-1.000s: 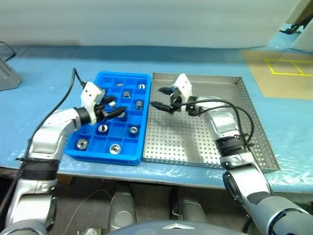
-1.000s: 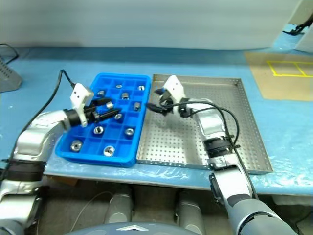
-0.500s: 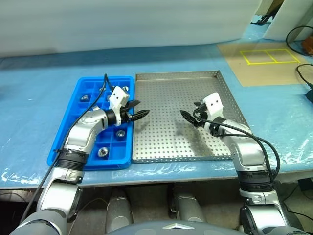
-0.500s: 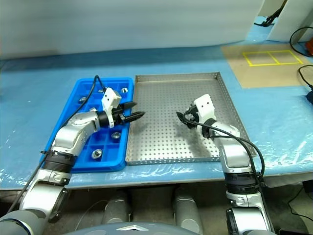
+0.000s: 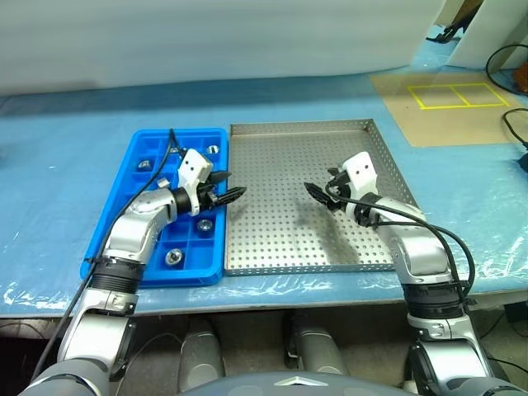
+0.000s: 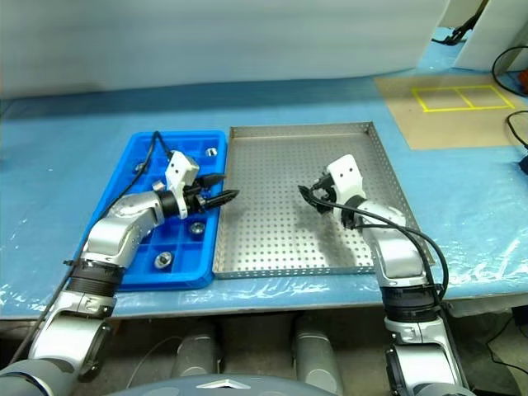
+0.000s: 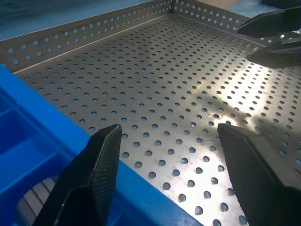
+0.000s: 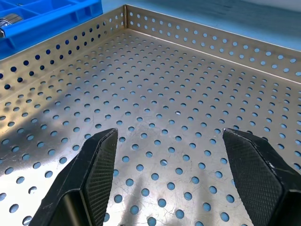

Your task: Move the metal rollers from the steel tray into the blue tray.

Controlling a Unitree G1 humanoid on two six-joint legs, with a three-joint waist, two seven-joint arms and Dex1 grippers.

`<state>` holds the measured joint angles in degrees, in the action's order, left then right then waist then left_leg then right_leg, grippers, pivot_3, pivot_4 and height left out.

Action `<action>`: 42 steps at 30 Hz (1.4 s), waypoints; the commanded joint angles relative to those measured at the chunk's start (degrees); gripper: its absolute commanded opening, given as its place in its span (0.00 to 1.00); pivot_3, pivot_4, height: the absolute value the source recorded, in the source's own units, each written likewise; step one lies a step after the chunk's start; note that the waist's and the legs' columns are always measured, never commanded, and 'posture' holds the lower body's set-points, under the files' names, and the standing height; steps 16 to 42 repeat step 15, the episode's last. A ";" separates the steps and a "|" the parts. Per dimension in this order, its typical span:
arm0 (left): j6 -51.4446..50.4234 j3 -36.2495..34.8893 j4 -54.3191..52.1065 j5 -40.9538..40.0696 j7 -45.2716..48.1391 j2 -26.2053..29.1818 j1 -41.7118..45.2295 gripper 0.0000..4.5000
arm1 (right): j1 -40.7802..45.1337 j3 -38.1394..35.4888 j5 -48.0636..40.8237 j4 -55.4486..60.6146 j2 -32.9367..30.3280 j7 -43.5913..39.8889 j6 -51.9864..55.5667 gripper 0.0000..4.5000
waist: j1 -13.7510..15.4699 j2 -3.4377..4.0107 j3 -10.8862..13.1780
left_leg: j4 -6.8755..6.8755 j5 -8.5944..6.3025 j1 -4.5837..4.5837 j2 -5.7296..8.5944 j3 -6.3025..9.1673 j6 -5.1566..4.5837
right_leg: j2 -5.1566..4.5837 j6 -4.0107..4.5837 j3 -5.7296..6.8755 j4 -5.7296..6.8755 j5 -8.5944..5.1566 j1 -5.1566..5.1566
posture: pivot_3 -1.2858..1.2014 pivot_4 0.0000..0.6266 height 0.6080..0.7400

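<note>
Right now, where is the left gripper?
In the head views, the left gripper hangs open over the seam between the blue tray and the steel tray, pointing toward the right gripper.

Both arms reach inward, left hand (image 5: 232,195) and right hand (image 5: 316,195) open, empty.

Head pair high, facing down; wrist cams close over steel tray (image 7: 155,70).

A long table (image 5: 49,165) covered in light blue plastic sheeting fills the foreground. Behind it hangs a pale white curtain (image 5: 206,37). At the far right lies a tan board (image 5: 437,107) marked with yellow tape squares (image 5: 458,94).
</note>
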<state>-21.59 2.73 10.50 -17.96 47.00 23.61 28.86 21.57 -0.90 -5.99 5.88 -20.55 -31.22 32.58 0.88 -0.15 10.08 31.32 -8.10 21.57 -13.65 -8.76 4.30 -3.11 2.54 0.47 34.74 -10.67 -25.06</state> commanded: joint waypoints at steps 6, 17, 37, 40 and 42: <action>1.11 -1.62 -1.95 -0.09 -0.35 0.61 -0.24 0.76 | 0.40 -0.13 -0.97 1.58 -1.57 -0.18 -1.04 0.81 | -0.01 0.00 0.00 | 0.00 0.00 0.00 0.00 0.00 0.00 | 0.00 0.01 0.00 0.00 0.00 0.00 | 0.43 0.24 1.00; 0.78 -1.61 -2.69 -1.01 -1.12 -1.12 0.18 0.76 | 1.96 0.57 -0.83 0.62 -2.34 -0.60 -1.42 0.81 | 0.00 0.00 0.00 | 0.00 0.00 0.00 0.00 -0.01 0.00 | 0.00 0.01 0.00 0.00 0.00 0.00 | 0.44 0.24 1.00; 0.78 -1.61 -2.69 -1.01 -1.12 -1.12 0.18 0.76 | 1.96 0.57 -0.83 0.62 -2.34 -0.60 -1.42 0.81 | 0.00 0.00 0.00 | 0.00 0.00 0.00 0.00 -0.01 0.00 | 0.00 0.01 0.00 0.00 0.00 0.00 | 0.44 0.24 1.00; 0.78 -1.61 -2.69 -1.01 -1.12 -1.12 0.18 0.76 | 1.96 0.57 -0.83 0.62 -2.34 -0.60 -1.42 0.81 | 0.00 0.00 0.00 | 0.00 0.00 0.00 0.00 -0.01 0.00 | 0.00 0.01 0.00 0.00 0.00 0.00 | 0.44 0.24 1.00; 0.78 -1.61 -2.69 -1.01 -1.12 -1.12 0.18 0.76 | 1.96 0.57 -0.83 0.62 -2.34 -0.60 -1.42 0.81 | 0.00 0.00 0.00 | 0.00 0.00 0.00 0.00 -0.01 0.00 | 0.00 0.01 0.00 0.00 0.00 0.00 | 0.44 0.24 1.00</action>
